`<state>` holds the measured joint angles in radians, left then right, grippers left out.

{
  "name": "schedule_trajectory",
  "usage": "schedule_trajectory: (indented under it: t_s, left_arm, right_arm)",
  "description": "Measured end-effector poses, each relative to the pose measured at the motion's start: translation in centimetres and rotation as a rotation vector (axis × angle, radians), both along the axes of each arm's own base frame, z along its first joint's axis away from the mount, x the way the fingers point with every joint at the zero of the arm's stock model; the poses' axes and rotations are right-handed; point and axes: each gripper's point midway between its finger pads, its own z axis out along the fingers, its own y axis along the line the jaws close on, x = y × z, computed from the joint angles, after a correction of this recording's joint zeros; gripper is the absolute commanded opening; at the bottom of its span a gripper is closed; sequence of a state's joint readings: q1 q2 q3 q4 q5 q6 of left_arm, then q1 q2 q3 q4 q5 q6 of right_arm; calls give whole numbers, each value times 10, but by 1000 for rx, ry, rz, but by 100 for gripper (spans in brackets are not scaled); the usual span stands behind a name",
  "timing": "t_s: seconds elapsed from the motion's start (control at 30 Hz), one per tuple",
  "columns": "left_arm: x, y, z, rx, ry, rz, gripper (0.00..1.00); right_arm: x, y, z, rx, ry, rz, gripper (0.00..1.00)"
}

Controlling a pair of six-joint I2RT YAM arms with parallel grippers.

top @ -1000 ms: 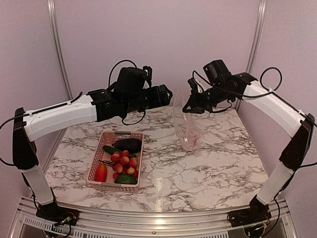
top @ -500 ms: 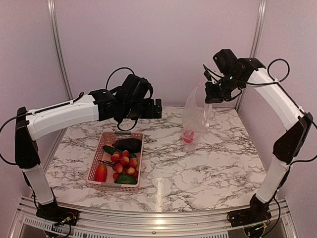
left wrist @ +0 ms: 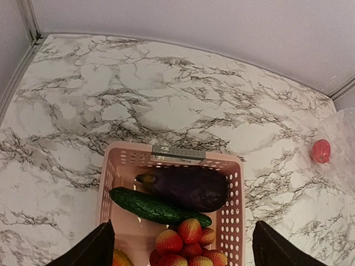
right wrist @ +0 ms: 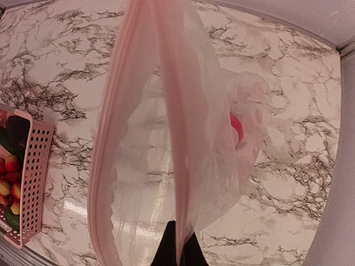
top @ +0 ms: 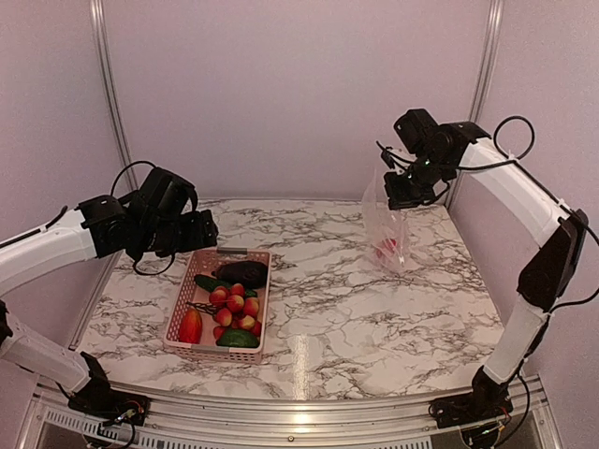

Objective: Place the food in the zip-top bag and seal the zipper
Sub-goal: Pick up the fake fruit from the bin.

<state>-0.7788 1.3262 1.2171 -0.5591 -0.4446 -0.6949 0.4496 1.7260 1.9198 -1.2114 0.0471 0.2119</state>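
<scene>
The bag (top: 386, 229) hangs from my right gripper (top: 401, 194) over the far right part of the table (top: 374, 318). It is clear and crinkly, and its lower end reaches down to the marble top. I cannot tell whether it rests there or just clears it. In the right wrist view the pale pink strip (right wrist: 173, 144) along its mouth runs straight down into my fingers. They are pressed together on that edge, with the film pinched between them. One red piece (top: 387, 248) lies inside the bag near the bottom.

The rest of the food is in the pink basket (top: 176, 327), well apart from the bag, on the left half of the table. A dark eggplant (left wrist: 188, 187) lies across the basket's far end. A green cucumber (left wrist: 150, 205) lies slantwise just in front of it, touching it. Nearer than those sits a heap of small red and yellow-red pieces (top: 236, 304). A larger red-orange piece (top: 191, 325) is in the near left corner. A second cucumber (top: 237, 339) lies along the near wall.

My left gripper (top: 208, 227) hangs above the basket's far left side, off the table. Its two fingers are spread wide, with nothing between them. In its wrist view they show only at the two bottom corners, and the basket lies below between them.
</scene>
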Motion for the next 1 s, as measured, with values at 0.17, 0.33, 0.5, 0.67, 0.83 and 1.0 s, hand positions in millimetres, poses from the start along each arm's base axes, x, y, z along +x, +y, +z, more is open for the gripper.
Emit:
schedule_trajectory:
  t_s: [0.17,0.33,0.5,0.67,0.83,1.0]
  left_arm:
    - [-28,16,-42,-59,123,61,78]
    - [-56,37,-69,-137,207,155,73]
    - [-76,43,-87,-256,276,221,66]
    - [-86,45,-107,-313,337,280,61]
    - [-85,43,-108,-375,346,334,57]
    - [-78,41,-111,-424,338,396,51]
  right_arm:
    - [-9,47,-27,-9,48,113,0]
    - [-16,72,-30,30,57,175,0]
    - [-18,87,-31,76,61,212,0]
    - [-18,101,-35,110,73,243,0]
    - [-17,105,-37,125,71,253,0]
    - [-18,104,-45,121,84,253,0]
